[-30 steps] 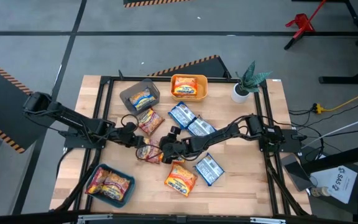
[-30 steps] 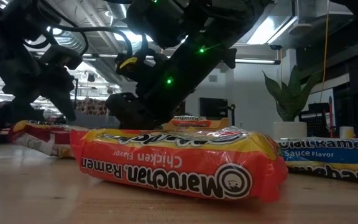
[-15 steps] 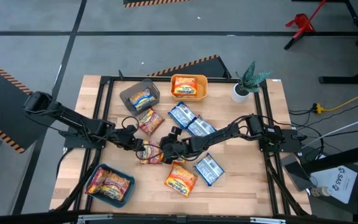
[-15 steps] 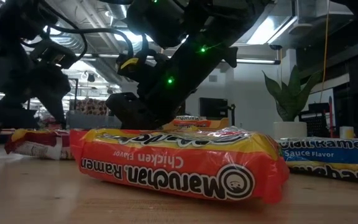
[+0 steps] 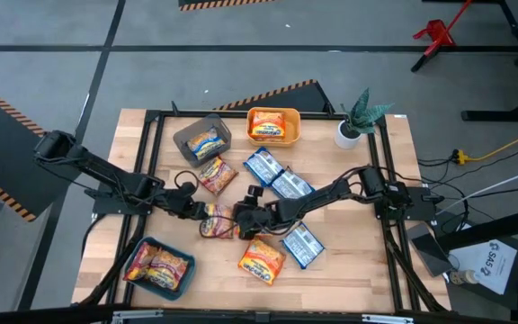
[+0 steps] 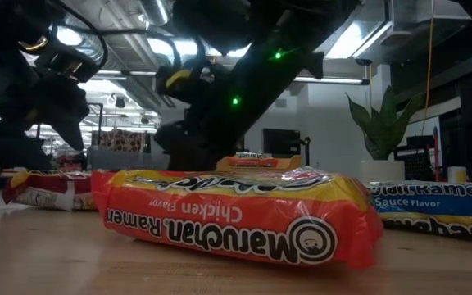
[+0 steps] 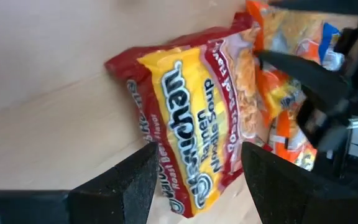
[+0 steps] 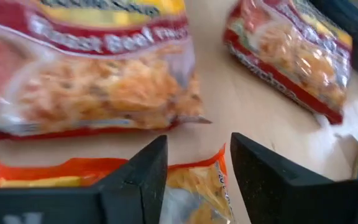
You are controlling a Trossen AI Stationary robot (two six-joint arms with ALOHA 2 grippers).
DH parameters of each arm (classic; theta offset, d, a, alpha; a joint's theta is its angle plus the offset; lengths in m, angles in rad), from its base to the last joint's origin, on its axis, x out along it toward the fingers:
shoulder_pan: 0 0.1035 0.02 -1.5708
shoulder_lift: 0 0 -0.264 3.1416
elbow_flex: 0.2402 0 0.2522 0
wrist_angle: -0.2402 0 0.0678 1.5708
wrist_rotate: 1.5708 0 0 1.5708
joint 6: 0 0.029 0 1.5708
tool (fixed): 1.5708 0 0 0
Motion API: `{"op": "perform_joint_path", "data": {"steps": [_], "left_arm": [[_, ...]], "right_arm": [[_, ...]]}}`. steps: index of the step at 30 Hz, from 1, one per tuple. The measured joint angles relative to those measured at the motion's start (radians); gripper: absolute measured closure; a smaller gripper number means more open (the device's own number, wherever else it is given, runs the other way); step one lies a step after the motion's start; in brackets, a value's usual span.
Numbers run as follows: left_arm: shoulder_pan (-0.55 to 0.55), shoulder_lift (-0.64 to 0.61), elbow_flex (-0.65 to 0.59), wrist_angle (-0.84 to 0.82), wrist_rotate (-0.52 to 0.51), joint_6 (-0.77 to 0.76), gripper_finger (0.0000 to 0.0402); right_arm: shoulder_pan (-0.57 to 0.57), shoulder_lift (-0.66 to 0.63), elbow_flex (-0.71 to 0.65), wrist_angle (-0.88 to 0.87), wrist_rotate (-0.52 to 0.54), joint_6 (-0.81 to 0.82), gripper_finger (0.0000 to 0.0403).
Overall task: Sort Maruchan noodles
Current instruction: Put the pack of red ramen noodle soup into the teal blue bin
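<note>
At the near edge of the wooden table (image 5: pixel 349 261), the teal bin (image 5: pixel 157 268) holds red-pink Maruchan packets (image 5: pixel 156 265). An orange Chicken Flavor packet (image 5: pixel 261 257) lies flat beside it toward the middle, with a blue packet (image 5: pixel 301 245) just to its right; in the low view this orange packet (image 6: pixel 236 215) fills the foreground.

Mid-table, a red-pink Roast Beef packet (image 5: pixel 214 220) lies flat between the two grippers. The left gripper (image 5: pixel 196 212) sits at the packet's left end, fingers spread and just above the table, one on each side of the packet's near edge in the left wrist view (image 7: pixel 191 130); actual contact cannot be confirmed. The right gripper (image 5: pixel 241 216) sits at the packet's right end, fingers parted with the edge of an orange packet showing between them in the right wrist view; the Roast Beef packet (image 8: pixel 86 81) lies just ahead of the fingertips, apart from them.

Farther back, a second red-pink packet (image 5: pixel 217 175) lies loose near the grey bin (image 5: pixel 185 139), and two blue packets (image 5: pixel 275 175) lie side by side toward the centre. The grey bin holds one packet (image 5: pixel 205 142). The yellow-orange bin (image 5: pixel 273 113) holds an orange packet (image 5: pixel 273 128). A potted plant (image 5: pixel 358 117) stands at the far right corner.
</note>
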Motion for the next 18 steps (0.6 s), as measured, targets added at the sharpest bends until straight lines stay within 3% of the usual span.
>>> {"op": "perform_joint_path", "data": {"steps": [6,10,18], "left_arm": [[0.000,-0.026,0.000,-0.003,-0.030,0.018,0.0179],[0.000,-0.025,0.000,-0.006,-0.038,0.028,0.0179],[0.000,-0.025,0.000,-0.007,-0.035,0.028,0.0179]], "right_arm": [[-0.002,0.003,0.003,0.142,-0.093,-0.010,0.0252],[-0.002,0.022,0.004,0.204,-0.099,-0.021,0.0253],[-0.003,0.053,0.012,0.177,-0.098,0.007,0.0253]]}}
